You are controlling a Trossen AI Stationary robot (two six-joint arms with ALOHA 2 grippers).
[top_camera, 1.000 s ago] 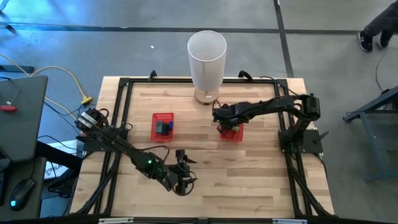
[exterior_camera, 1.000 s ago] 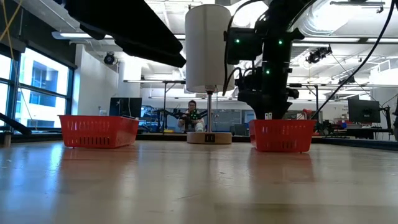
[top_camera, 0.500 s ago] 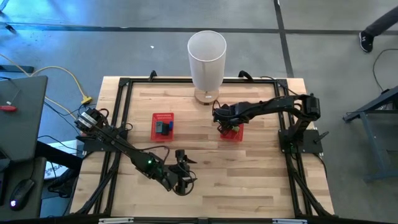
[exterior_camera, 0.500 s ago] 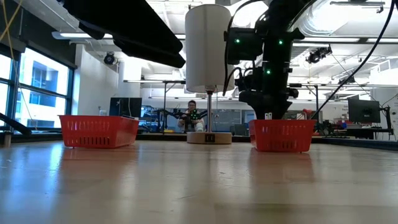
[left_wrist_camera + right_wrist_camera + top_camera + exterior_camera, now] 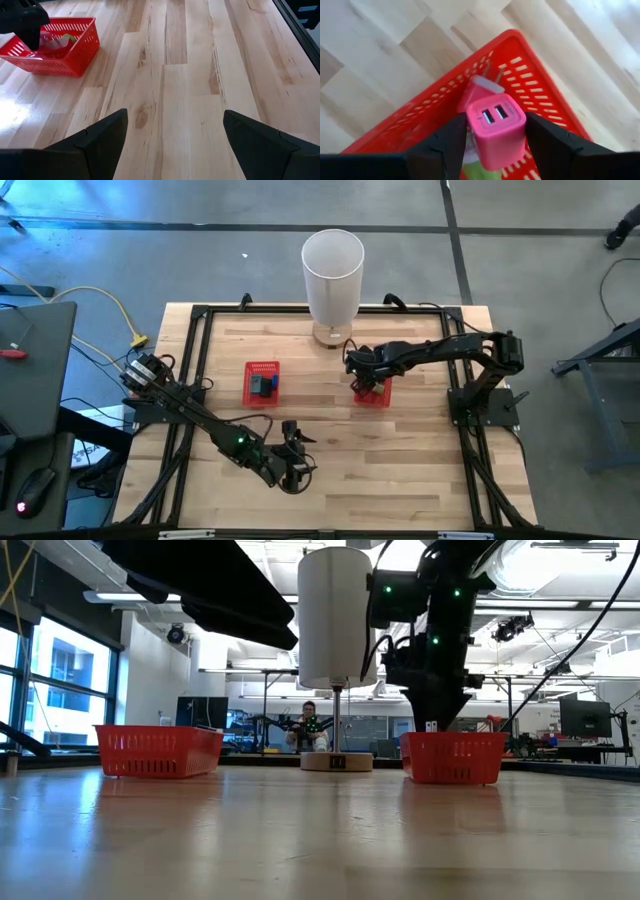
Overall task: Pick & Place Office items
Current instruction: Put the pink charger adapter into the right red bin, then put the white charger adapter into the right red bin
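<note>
Right wrist view: right tool clamps a pink USB charger above a red basket.

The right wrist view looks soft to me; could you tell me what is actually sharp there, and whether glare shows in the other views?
Right wrist view: the pink USB charger between the right gripper fingers is fairly sharp; the red basket rim and the wood beyond look softer. Left wrist view: a bright glare patch on the table near the same red basket. Low view: the near tabletop is blurred, with pale reflections.

Overhead, table-level and both wrist cameras all share the right-hand red basket, closest from the right wrist.
</note>
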